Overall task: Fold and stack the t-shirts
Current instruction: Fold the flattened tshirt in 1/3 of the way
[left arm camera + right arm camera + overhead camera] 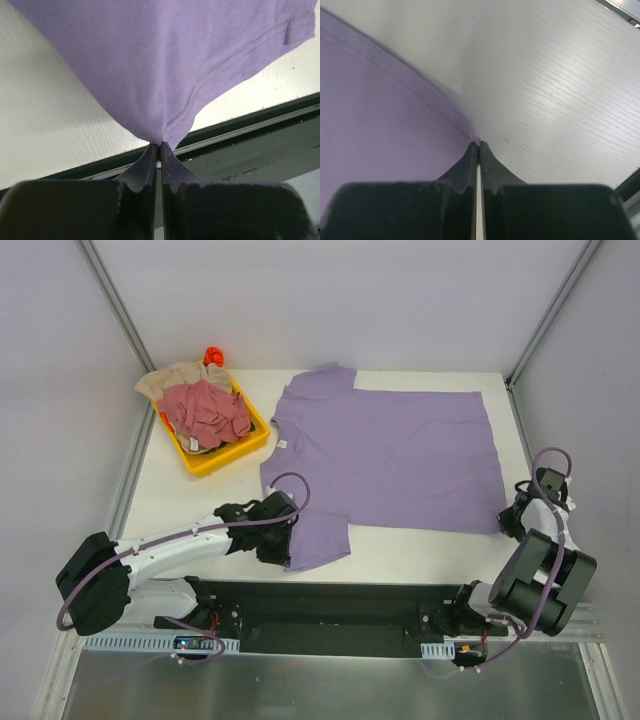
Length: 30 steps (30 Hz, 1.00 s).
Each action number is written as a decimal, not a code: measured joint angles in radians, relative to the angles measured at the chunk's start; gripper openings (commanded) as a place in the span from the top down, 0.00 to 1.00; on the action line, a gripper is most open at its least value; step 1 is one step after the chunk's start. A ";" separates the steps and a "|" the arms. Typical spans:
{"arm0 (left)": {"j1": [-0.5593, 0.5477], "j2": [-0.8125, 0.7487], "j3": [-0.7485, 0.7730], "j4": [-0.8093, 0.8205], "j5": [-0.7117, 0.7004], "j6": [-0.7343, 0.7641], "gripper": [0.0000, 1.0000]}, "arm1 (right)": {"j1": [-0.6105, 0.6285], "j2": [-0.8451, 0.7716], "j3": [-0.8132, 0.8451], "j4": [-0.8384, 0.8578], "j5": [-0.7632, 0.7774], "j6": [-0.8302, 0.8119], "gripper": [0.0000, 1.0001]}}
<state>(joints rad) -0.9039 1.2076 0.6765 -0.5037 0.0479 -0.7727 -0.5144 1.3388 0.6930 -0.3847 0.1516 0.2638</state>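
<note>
Now we hold the lavender cloth t-shirt [390,455] flat on the white bench [195,505], left hand [160,146] clamped on its near sleeve, right hand [478,144] on its hem corner, length running between them.

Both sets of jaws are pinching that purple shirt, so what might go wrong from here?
1. The left jaws hold only a small tip of the lavender t-shirt, at its near sleeve; lifting might tug it free.
2. The right jaws pinch just the very edge of the hem corner, so that grip may slip too.
3. If one side lets go, the fold would likely come out crooked.
</note>
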 measured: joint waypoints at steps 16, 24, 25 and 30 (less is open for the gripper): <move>-0.001 -0.253 -0.165 -0.001 0.155 -0.080 1.00 | -0.073 -0.269 -0.114 -0.156 0.043 -0.068 1.00; 0.000 -0.202 -0.027 -0.001 0.138 -0.038 1.00 | -0.073 -0.269 -0.116 -0.163 -0.038 -0.101 1.00; 0.002 -0.175 0.018 0.002 0.128 -0.023 1.00 | -0.073 -0.269 -0.115 -0.163 -0.047 -0.102 1.00; 0.070 -0.047 0.168 0.037 0.136 0.038 1.00 | -0.067 -0.266 -0.093 -0.179 -0.097 -0.108 1.00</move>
<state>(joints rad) -0.8341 1.1610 0.8448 -0.4667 0.1837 -0.7349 -0.5816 1.0725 0.5995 -0.5640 0.0544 0.1555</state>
